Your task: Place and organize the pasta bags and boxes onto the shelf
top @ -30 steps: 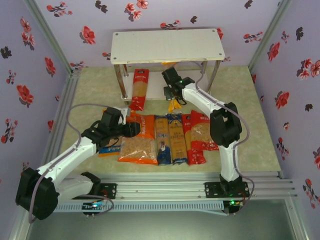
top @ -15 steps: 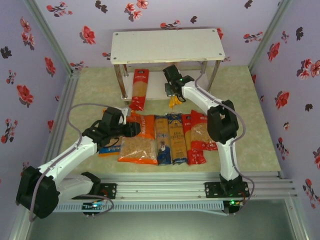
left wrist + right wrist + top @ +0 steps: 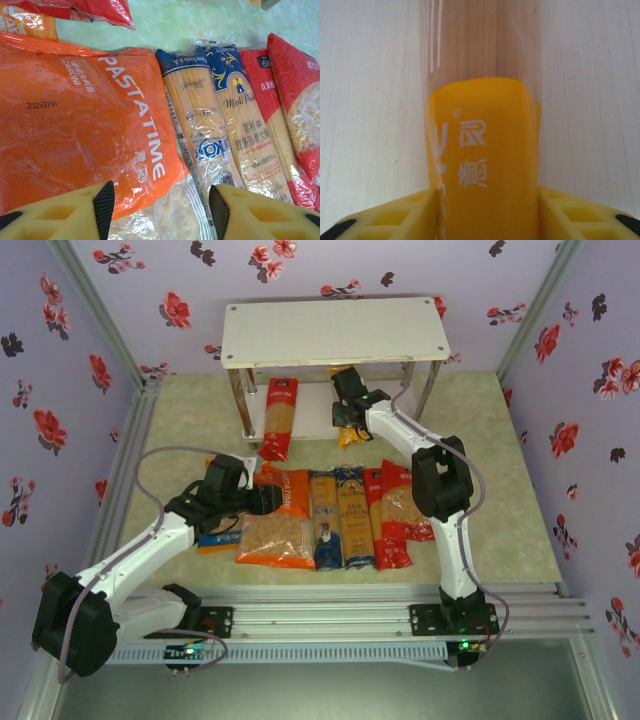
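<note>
left fingers [image 3: 60, 215] spread, lower frame, over orange bag [image 3: 75, 115] | red pack [image 3: 279, 418] upper centre-left, long axis top-to-bottom, upper end under shelf [image 3: 335, 330] | right fingers [image 3: 395, 215] flanked yellow-orange pack [image 3: 485, 140], which lay on the white shelf board, long axis vertical up frame centre; pinching or loose, cannot tell

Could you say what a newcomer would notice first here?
A bright row of pasta bags and spaghetti packs lies on the table, the left gripper open over the orange bag. The right gripper straddles a yellow-orange pack on the lower board of the shelf, a red pack to its left.
</note>
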Robot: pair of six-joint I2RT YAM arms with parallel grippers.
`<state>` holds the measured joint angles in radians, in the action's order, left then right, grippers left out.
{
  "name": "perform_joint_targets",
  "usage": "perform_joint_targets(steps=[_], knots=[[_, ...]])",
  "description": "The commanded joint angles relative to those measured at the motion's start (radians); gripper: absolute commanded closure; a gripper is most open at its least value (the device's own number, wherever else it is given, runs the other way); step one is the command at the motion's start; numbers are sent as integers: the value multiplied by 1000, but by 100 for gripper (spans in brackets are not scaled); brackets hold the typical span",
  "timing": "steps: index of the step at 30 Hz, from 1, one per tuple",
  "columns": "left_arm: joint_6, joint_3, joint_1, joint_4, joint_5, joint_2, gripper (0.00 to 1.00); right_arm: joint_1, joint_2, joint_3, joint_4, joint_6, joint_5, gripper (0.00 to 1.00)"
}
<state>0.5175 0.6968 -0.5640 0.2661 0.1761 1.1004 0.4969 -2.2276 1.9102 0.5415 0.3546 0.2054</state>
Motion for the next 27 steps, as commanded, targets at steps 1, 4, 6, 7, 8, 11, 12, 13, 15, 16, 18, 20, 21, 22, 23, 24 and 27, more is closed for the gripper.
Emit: perform_joint_targets(steps=[1,4,6,7,8,11,12,13,15,16,18,20,21,22,23,24,27], knots=[[-8,18,-8,10,3,-4,44,-4,-13,18,-22,23,-23,41],[-9,17,-9,10,3,-4,44,-4,-5,5,-24,26,-54,25],[-9,15,-10,10,3,-4,44,-4,6,-11,-37,26,-71,15],[-10,15,-8,9,3,-3,43,-5,16,-22,-48,26,-75,11],[-11,16,-10,9,3,-1,43,-4,25,-32,-56,26,-75,9],[-17,16,-17,14,1,2,43,-6,58,-59,-79,26,-63,7],[-21,21,-21,17,-8,3,43,-6,75,-72,-88,25,-54,7],[-24,23,-33,28,-35,-3,43,-7,97,-94,-101,24,-42,6],[-36,30,-66,41,-108,-22,44,-8,154,-157,-141,24,-12,5],[-40,32,-83,47,-142,-34,44,-8,201,-209,-174,24,4,3],[-41,34,-108,49,-173,-49,44,-7,301,-326,-251,29,25,3],[-37,35,-124,56,-190,-47,46,-8,413,-446,-312,33,47,3],[-36,36,-130,58,-197,-44,47,-8,459,-488,-316,34,55,3],[-32,36,-138,57,-202,-39,49,-7,510,-534,-307,35,69,3],[-28,36,-151,52,-204,-33,51,-8,562,-577,-294,38,83,4],[-24,36,-161,46,-206,-27,53,-8,606,-623,-281,42,92,5],[-9,41,-208,15,-204,18,56,-8,733,-754,-224,62,87,18]])
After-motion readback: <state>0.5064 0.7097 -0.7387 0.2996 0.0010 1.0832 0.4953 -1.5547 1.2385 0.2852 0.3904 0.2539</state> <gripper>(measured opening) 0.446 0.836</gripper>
